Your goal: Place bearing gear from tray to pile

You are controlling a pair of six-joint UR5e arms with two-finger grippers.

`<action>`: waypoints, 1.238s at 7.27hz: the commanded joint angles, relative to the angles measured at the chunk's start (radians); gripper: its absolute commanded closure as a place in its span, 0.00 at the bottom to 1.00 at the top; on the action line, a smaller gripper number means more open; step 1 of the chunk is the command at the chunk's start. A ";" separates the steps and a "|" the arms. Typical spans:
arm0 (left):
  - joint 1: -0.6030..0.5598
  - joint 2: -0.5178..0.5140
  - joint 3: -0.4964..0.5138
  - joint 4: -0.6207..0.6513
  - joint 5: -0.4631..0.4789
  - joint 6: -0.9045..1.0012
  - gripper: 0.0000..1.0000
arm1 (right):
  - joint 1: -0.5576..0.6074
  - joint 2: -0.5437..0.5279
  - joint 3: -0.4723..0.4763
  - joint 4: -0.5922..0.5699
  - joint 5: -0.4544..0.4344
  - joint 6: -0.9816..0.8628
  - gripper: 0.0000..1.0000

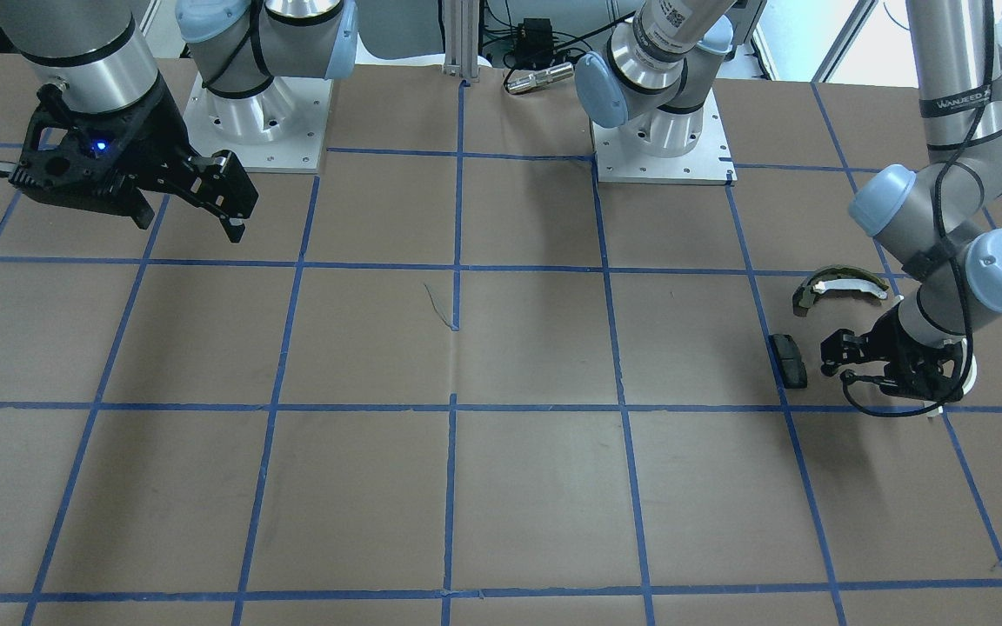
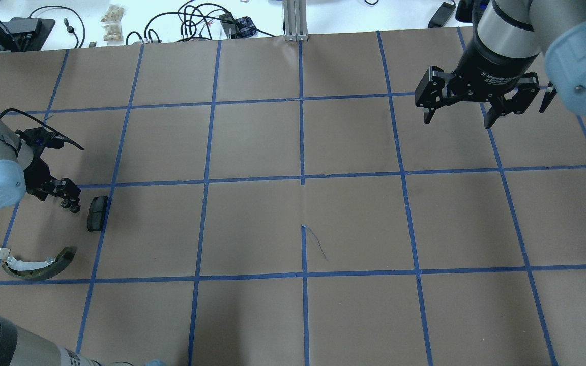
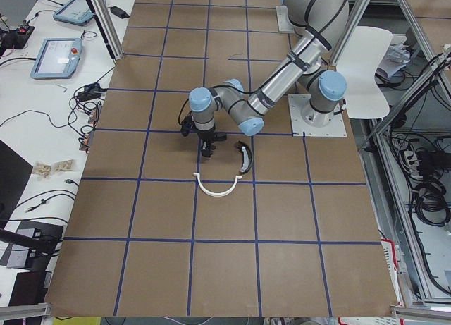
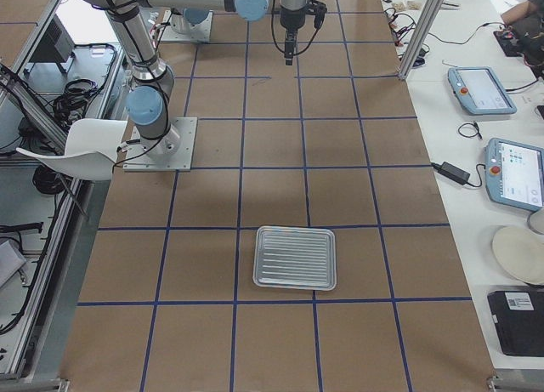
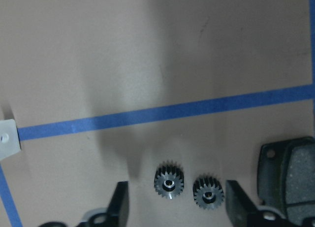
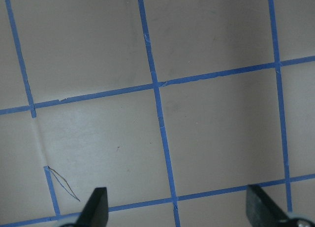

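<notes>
table (image 2: 354, 223): brown paper, blue tape grid (image 2: 252, 179) | silver cylinder (image 1: 538, 76) lay at table edge | white chair (image 3: 368, 71) stood off-table | cables (image 2: 199, 20) lay on white bench (image 2: 160, 18)

A table (image 4: 357, 196) covered in brown paper and squared off with blue tape (image 4: 357, 167) fills the space. A white chair (image 4: 85, 150) stands just beside one long side of the table. Along the opposite side runs a white bench (image 4: 450, 137) carrying two tablets (image 4: 481, 89).
</notes>
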 commanded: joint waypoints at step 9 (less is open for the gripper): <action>-0.496 0.320 0.316 -0.669 -0.104 -0.749 0.00 | 0.000 -0.005 0.006 -0.002 -0.014 -0.002 0.00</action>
